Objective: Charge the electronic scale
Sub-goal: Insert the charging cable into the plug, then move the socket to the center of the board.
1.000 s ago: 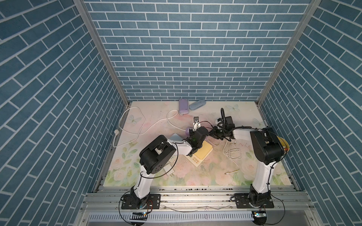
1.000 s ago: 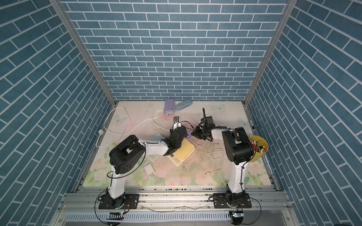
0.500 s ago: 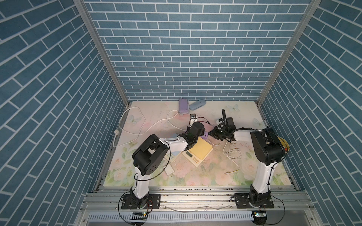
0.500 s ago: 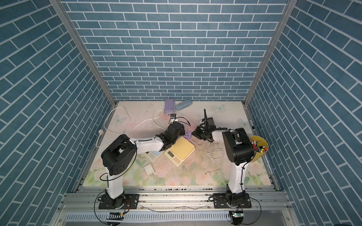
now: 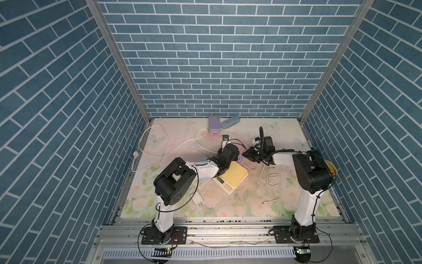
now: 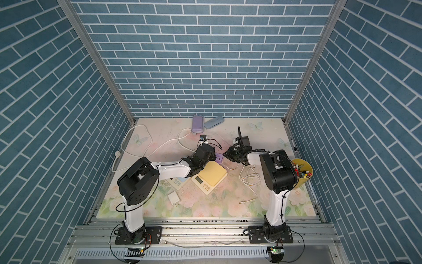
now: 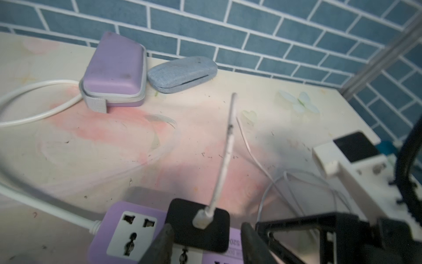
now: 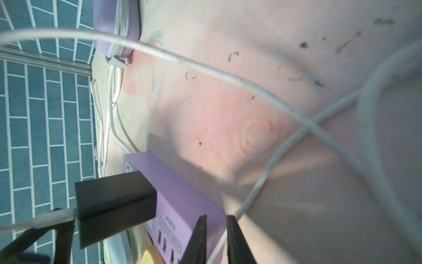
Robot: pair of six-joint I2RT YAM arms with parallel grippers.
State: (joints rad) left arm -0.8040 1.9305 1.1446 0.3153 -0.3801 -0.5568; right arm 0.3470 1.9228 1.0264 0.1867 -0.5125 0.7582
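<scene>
The yellow electronic scale (image 5: 235,176) (image 6: 213,176) lies mid-table. Just behind it is the purple power strip (image 5: 239,158) (image 7: 114,228) (image 8: 182,194). A black charger (image 7: 198,225) (image 8: 114,203) is plugged into the strip, with a white cable plug (image 7: 203,218) in its face. My left gripper (image 7: 206,246) (image 5: 233,155) is open, its fingers (image 7: 162,244) either side of the charger. My right gripper (image 8: 217,240) (image 5: 246,155) is shut on the strip's end corner. The white cable (image 5: 271,178) coils right of the scale; its free end lies in front of the coil.
A purple case (image 5: 214,123) and a grey glasses case (image 5: 230,122) lie at the back wall. The strip's white cord (image 5: 155,146) loops at the left. A second scale (image 6: 175,182) and a white charger (image 6: 173,197) lie under my left arm. A yellow pen cup (image 6: 301,173) stands far right.
My left arm has stayed over the strip, and its jaws have opened off the black charger. The right arm has held still.
</scene>
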